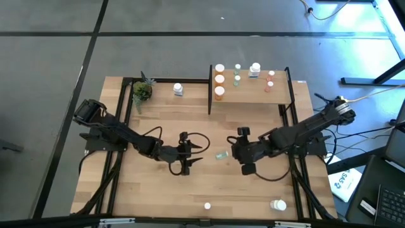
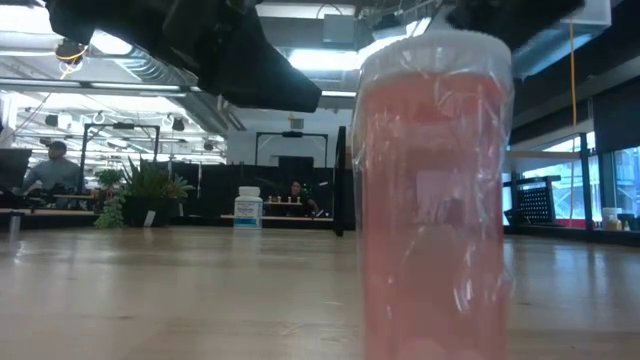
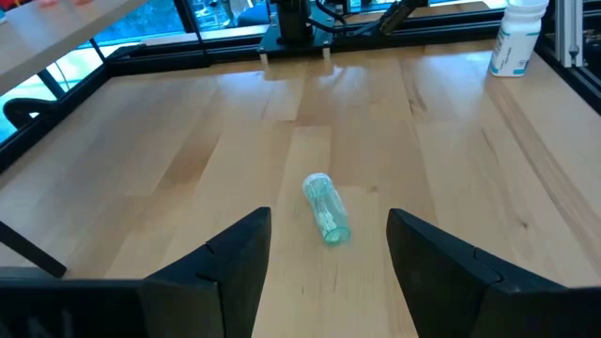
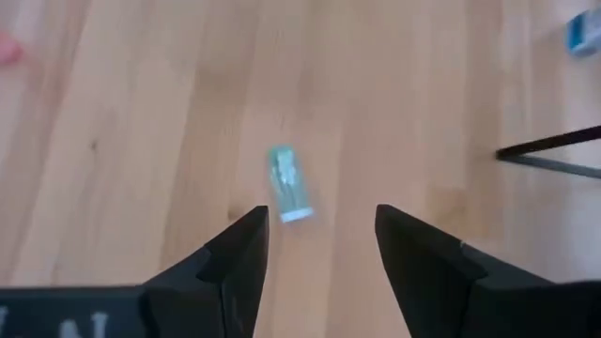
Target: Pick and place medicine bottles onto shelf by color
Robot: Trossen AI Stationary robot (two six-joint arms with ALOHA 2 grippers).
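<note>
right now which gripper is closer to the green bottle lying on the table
Right. The right gripper is moving high above the table, near the green bottle as seen from above, open; the left gripper is farther off on its other side, also open.

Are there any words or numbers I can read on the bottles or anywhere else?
"SAS": roughly what the large letters read on the white sheet on the floor right of the table; uncertain.
White bottle with blue label: print too small to read.
White bottle in the low view: label blurred.
Pink bottle up close: pale label patch, unreadable.
Green bottle lying down: no readable text.
</note>
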